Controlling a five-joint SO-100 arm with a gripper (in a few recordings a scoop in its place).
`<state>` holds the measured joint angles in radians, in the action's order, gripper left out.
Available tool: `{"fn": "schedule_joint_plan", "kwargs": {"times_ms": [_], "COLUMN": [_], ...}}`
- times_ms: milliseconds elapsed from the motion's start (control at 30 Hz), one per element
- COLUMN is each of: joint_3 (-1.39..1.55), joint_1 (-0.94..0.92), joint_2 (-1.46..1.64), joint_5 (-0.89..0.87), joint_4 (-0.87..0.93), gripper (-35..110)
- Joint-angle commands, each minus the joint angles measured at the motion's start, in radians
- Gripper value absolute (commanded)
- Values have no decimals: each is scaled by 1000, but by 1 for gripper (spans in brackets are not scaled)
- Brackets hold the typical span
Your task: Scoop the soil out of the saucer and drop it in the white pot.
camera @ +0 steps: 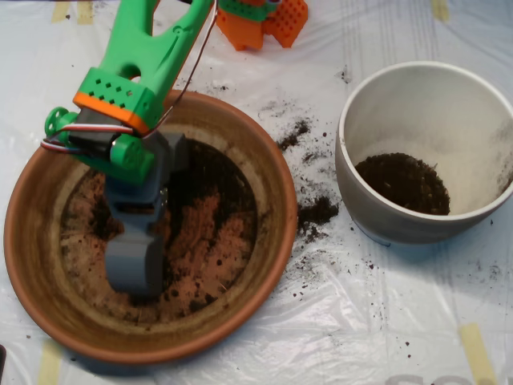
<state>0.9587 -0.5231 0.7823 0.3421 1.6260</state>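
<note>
While most of the soil point(210, 210) is lying thin and patchy across the bottom of the saucer point(48, 273), w/ a darker band toward the far side, the grey scoop point(135, 269) is sitting down inside that saucer, left of its centre, tip pointing almost straight down. Its jaws are standing nearly wide open, edges apart; can't tell if any dirt is inside. The green arm point(148, 48) w/ its orange band is reaching in over the saucer's far-left rim.

Right of the saucer, apart from it, the white pot point(417, 96) is standing upright, holding a dark heap of dirt on the left part of its floor. Betw. saucer and pot, spilled crumbs point(317, 212) are lying scattered on the plastic sheet point(385, 321), the thickest clump just off the saucer's right rim. Beyond the saucer's far rim, an orange part point(264, 22) is sitting at the frame's top edge.
</note>
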Motion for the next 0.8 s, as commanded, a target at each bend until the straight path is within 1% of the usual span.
{"fn": "schedule_joint_plan", "kwargs": {"times_ms": [0, 200, 300, 367, 700, 767], "joint_3": [-34, -28, -14, 25, 476, 538], "joint_1": [-18, -26, -32, -32, -5, 2], "joint_2": [34, 34, 41, 61, 359, 399], "joint_5": [23, 34, 35, 41, 60, 60], "joint_4": [18, 12, 11, -11, -245, -275], "gripper": [62, 55, 47, 47, 48, 45]}}
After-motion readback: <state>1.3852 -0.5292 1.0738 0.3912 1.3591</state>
